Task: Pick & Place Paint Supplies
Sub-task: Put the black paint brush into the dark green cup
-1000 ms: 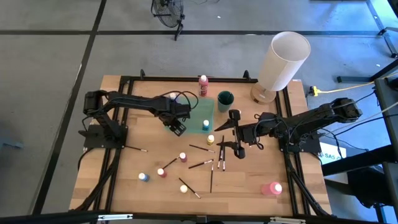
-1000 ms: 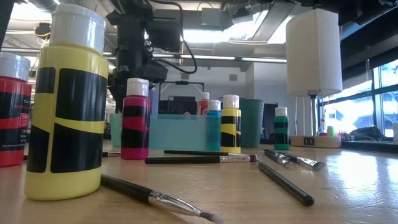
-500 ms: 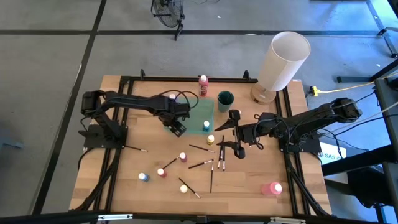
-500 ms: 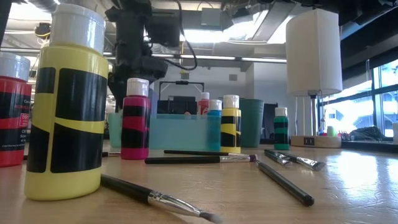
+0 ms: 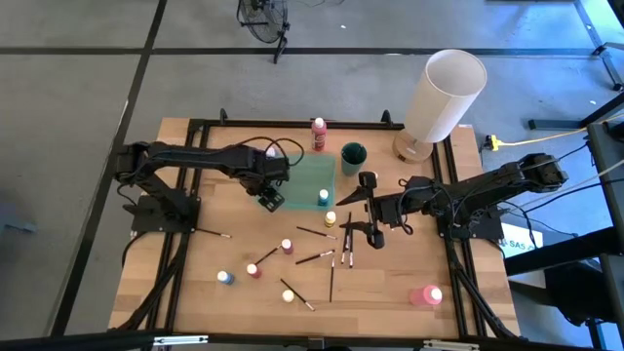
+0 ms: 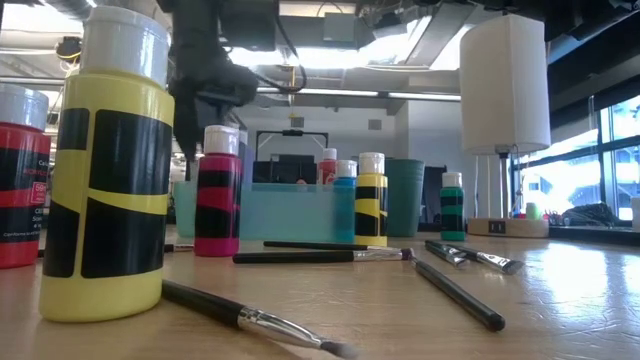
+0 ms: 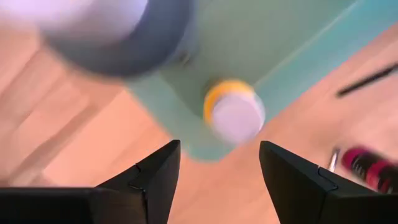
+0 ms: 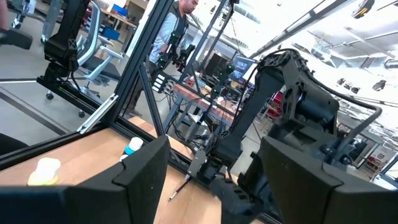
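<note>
**Left arm lets go over the tray and pulls back**

I have just backed my left gripper [image 5: 272, 198] away from the teal tray [image 5: 310, 172]. A second ago it hung nearer the tray's middle; now it sits at the tray's near-left corner, a little further toward the left edge of the tabletop. Its fingers [image 7: 152, 177] stand parted with nothing between them, wider than they were a second ago. Past them, in the left wrist view, a yellow paint bottle [image 7: 234, 114] stands inside the tray at its corner. I read that as a bottle delivered, though I cannot tell from here that it is the one I carried.

My right gripper [image 5: 372, 231] has not moved: it waits near the middle of the tabletop, jaws spread and empty, just beside the scatter of brushes [image 5: 331, 259].

Most of the job remains. Loose on the tabletop are a pink bottle [image 5: 287, 246], a red bottle [image 5: 253, 269], a blue bottle [image 5: 225, 278] toward the near-left corner, another yellow bottle [image 5: 288, 295] near the front edge, and a tall pink bottle [image 5: 426, 294] toward the near-right corner. My judgement is that the pink bottle is the left arm's easiest next pick.
</note>
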